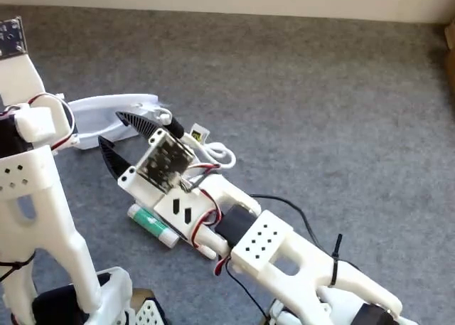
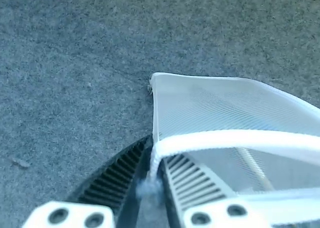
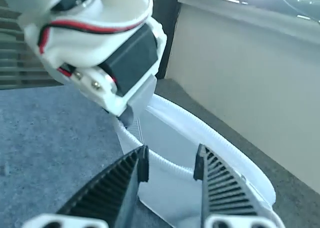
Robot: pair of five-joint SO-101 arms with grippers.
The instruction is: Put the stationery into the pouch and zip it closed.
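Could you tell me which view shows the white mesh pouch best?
The left wrist view: the white mesh pouch is close, weave and rim plain, in the left gripper. The high view shows one end; the right wrist view, its curved rim.

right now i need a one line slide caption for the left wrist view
Wrist close-up: left gripper clamped on the rim of the white mesh pouch, with grey carpet beneath.

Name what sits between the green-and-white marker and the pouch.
In the high view, the right gripper, open, hangs between the marker and the pouch.
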